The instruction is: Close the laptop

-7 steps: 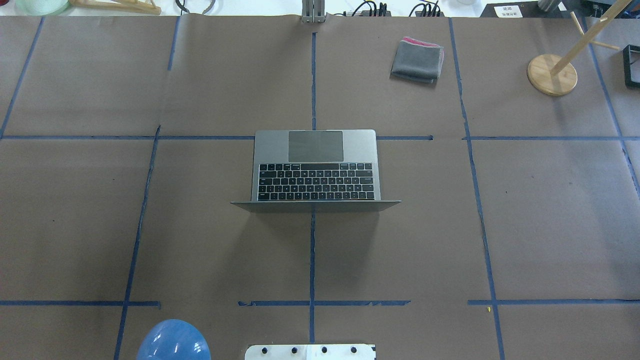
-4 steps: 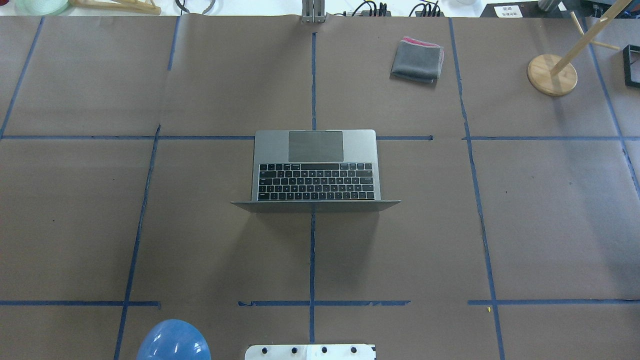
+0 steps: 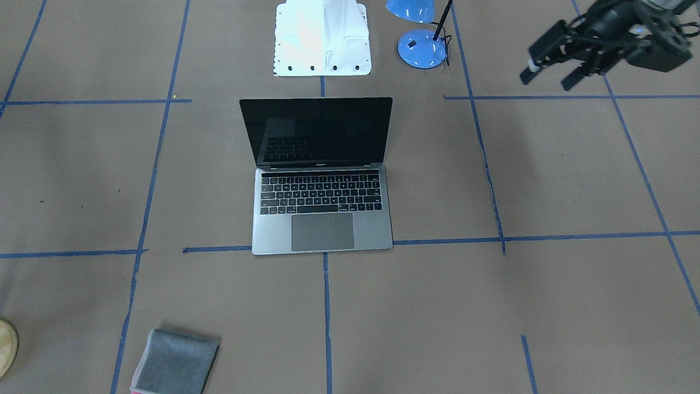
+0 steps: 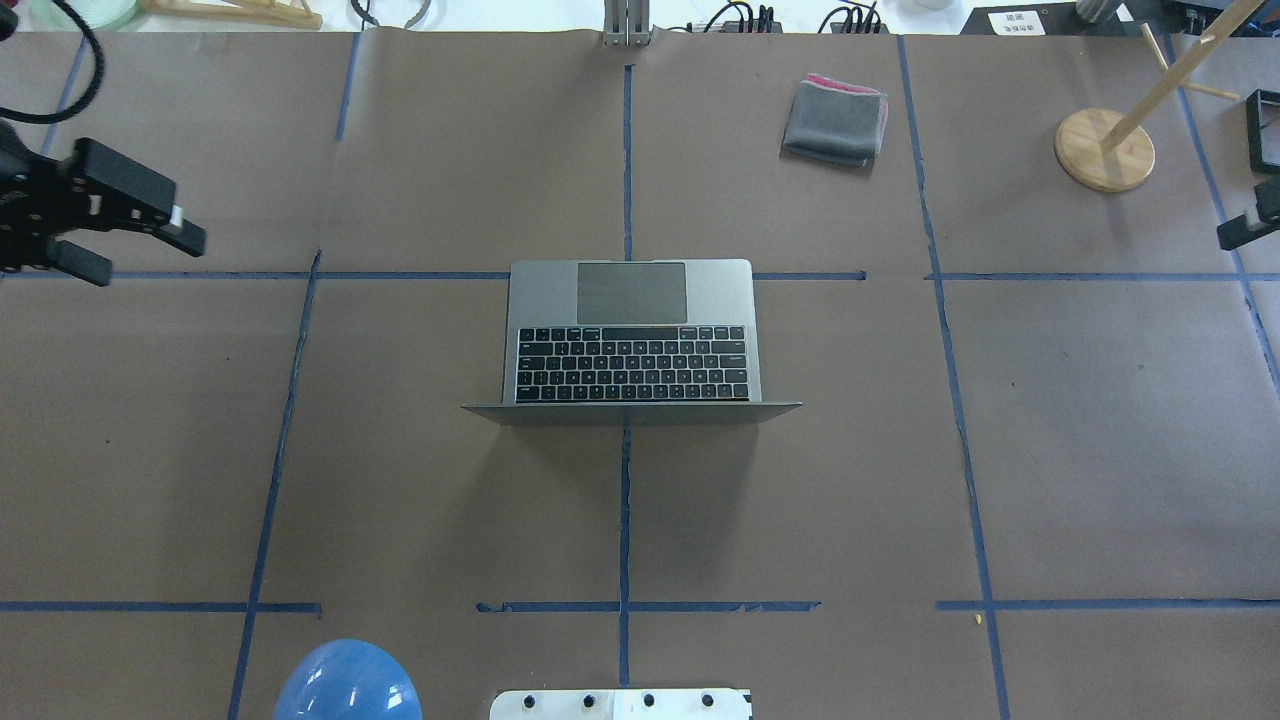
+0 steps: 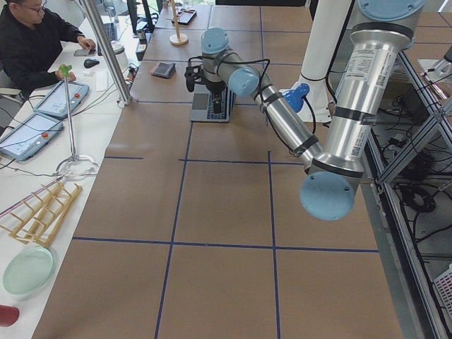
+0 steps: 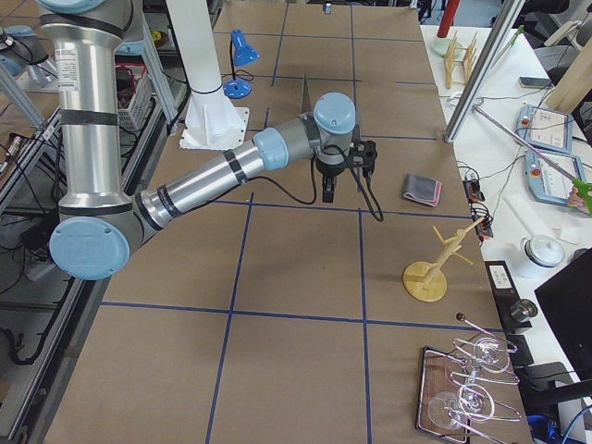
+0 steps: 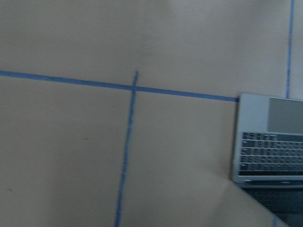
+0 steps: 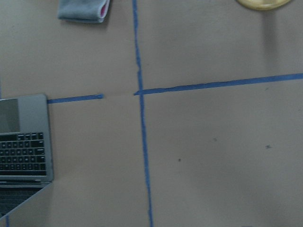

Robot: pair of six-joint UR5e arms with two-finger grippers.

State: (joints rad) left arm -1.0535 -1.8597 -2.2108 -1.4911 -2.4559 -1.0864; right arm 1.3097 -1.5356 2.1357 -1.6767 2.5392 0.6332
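Observation:
The space-grey laptop (image 4: 630, 340) stands open in the middle of the table, its lid upright and its black screen (image 3: 317, 131) facing away from the robot. It also shows in the left wrist view (image 7: 270, 142) and the right wrist view (image 8: 23, 146). My left gripper (image 4: 145, 258) is open and empty, far to the laptop's left above the table; it also shows in the front-facing view (image 3: 547, 81). My right gripper (image 4: 1250, 225) only pokes in at the overhead view's right edge, far from the laptop; I cannot tell whether it is open or shut.
A folded grey cloth (image 4: 835, 120) lies at the far side, right of centre. A wooden stand (image 4: 1105, 150) is at the far right. A blue lamp (image 4: 345, 685) and the white robot base (image 4: 620, 703) are at the near edge.
Both grippers have come into the overhead view, the left at the left edge and the right at the right edge. The laptop has not moved and its lid stands as before.

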